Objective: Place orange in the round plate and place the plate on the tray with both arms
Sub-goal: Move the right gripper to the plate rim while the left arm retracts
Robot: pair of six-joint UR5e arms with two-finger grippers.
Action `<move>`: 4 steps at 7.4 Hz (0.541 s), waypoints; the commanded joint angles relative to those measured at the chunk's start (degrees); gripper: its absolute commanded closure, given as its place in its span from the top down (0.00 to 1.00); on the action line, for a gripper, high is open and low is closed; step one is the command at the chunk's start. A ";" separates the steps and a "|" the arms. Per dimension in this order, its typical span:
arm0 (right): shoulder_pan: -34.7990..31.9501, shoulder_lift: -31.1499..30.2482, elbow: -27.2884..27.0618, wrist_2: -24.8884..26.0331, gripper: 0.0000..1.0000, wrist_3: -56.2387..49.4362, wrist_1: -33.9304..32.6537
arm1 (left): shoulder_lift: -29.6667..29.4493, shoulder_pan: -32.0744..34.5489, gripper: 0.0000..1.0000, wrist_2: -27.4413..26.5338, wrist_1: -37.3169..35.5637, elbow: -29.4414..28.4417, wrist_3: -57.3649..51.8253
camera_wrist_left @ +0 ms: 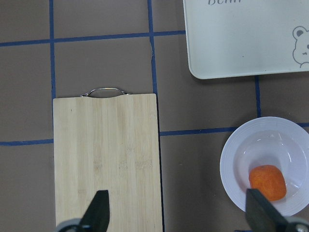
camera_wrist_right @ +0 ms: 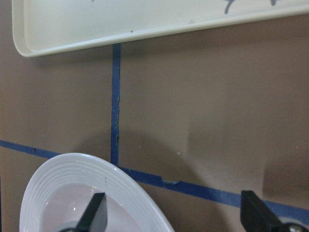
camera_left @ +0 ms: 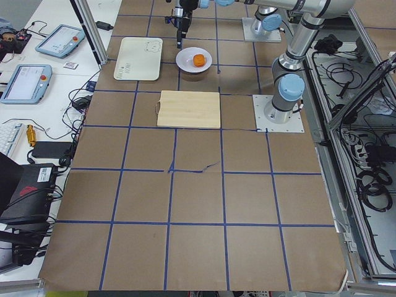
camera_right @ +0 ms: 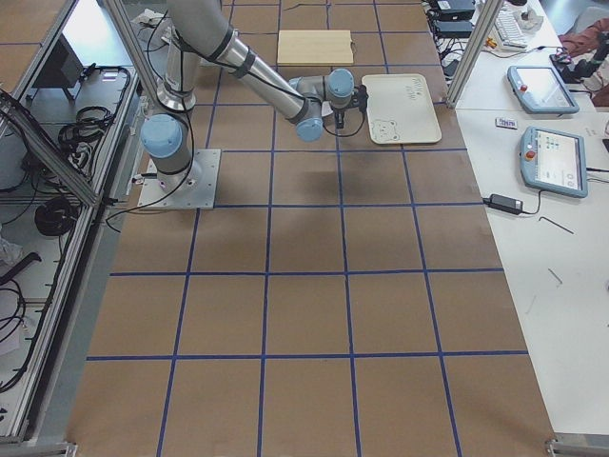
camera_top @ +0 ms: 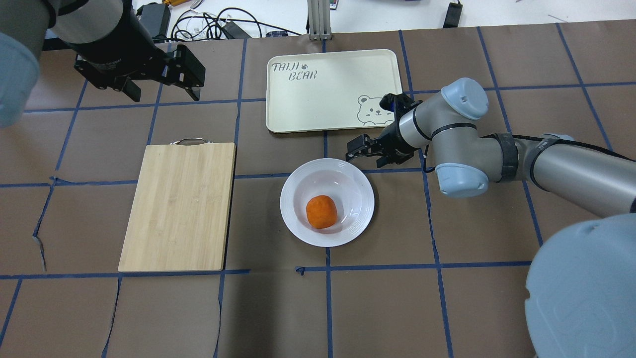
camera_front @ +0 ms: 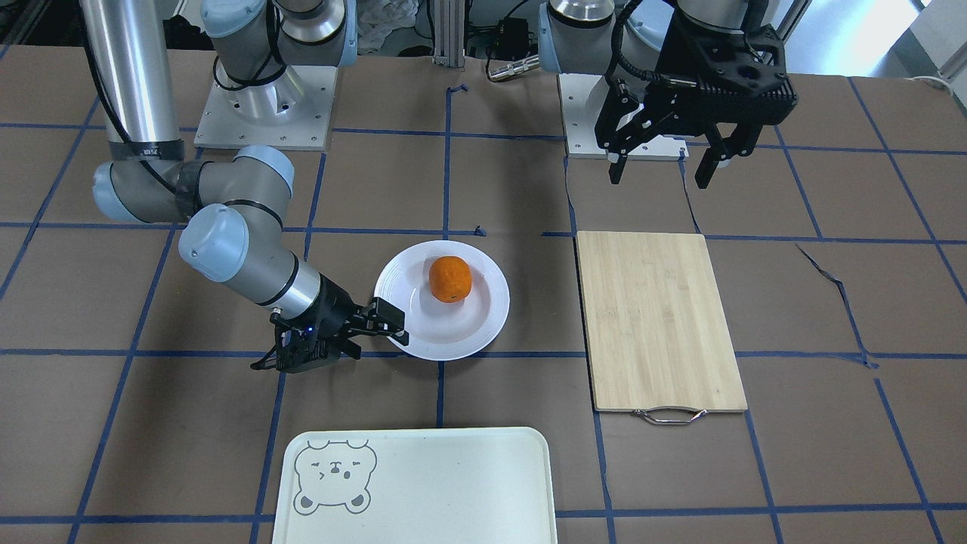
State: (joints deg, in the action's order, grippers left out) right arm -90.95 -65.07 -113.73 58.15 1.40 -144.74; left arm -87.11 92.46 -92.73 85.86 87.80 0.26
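Overhead exterior: right gripper (camera_top: pixel 365 155), jaws spread, appears to straddle the ribbed rim of the round plate (camera_top: pixel 290 219), which looks stiff, glossy and likely slippery; the orange (camera_top: pixel 321 212) could roll. Left gripper (camera_top: pixel 161 87) hangs with jaws apart.

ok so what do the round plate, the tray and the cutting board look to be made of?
Round plate: glossy white with soft highlights and a ribbed rim. It looks like glazed ceramic but could be melamine.
Tray: matte cream with rounded corners and a printed bear, probably plastic or a fibre composite.
Cutting board: pale wood with strip grain, likely bamboo, with a dull finish. Its handle is thin shiny metal.
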 commanded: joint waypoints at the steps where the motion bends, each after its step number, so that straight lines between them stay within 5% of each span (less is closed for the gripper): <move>1: -1.07 -0.06 -2.45 -0.32 0.77 -0.34 -0.19 | 0.01 0.00 1.00 0.00 0.01 0.00 0.00; 2: -2.12 -0.14 -2.99 -0.14 0.62 -1.21 -1.85 | 0.01 0.00 1.00 -0.09 0.01 0.00 0.00; 4: -2.30 -0.06 -3.25 0.30 0.56 -1.48 -4.50 | 0.01 0.00 1.00 0.00 0.01 0.00 0.00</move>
State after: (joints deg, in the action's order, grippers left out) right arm -92.97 -65.18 -116.70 58.27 0.13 -148.07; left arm -87.10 92.46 -92.79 85.87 87.80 0.26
